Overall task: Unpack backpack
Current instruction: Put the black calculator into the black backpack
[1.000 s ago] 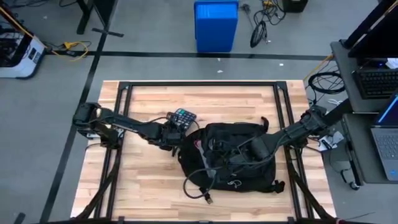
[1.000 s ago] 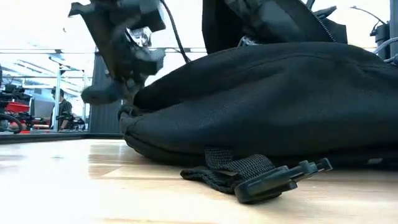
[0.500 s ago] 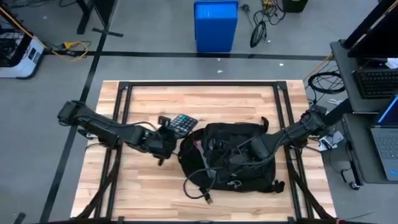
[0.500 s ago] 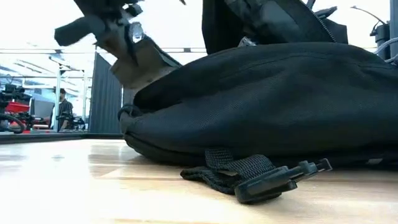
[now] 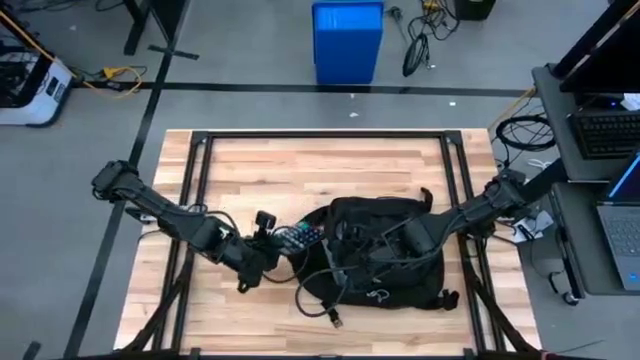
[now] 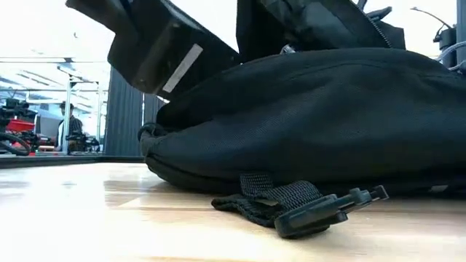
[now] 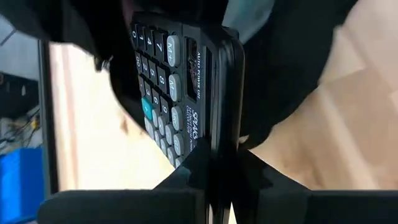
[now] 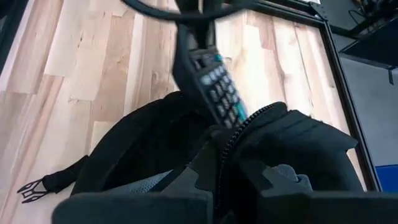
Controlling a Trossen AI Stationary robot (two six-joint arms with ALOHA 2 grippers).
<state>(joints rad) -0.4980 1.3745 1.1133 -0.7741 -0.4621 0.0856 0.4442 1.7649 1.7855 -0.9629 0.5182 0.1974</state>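
Note:
The black backpack (image 5: 385, 255) lies flat on the wooden table, right of the middle; its bulk (image 6: 320, 124) fills the low view. My left gripper (image 5: 268, 243) is just left of it, shut on a black calculator (image 7: 177, 93) with grey and teal keys. The calculator (image 5: 298, 237) reaches toward the backpack's left side. In the low view it (image 6: 167, 58) hangs above the table, its back with a white label showing. My right gripper (image 8: 219, 163) is over the backpack's middle, shut on the zippered opening. My left gripper pinches one end of the calculator (image 7: 214, 146) between its two fingers, one on the key face and one on the back. The fingers come about level from the table's left. The calculator is lifted clear of the table and tilted. My right gripper pinches the backpack's zippered opening edge (image 8: 229, 138) between its two fingers, slanting down from the table's right. The edge is raised, while the backpack's body stays on the table.
A strap with a black buckle (image 6: 320, 211) lies on the wood in front of the backpack. A dark cable (image 5: 318, 300) loops off its near left side. A black metal frame (image 5: 320, 135) borders the table. A blue bin (image 5: 347, 40) stands on the floor beyond.
My left gripper has carried the calculator toward the table's near edge, along the backpack's left side, and has turned so that the calculator points at the backpack. In the low view the calculator has come closer and shows its labelled back.

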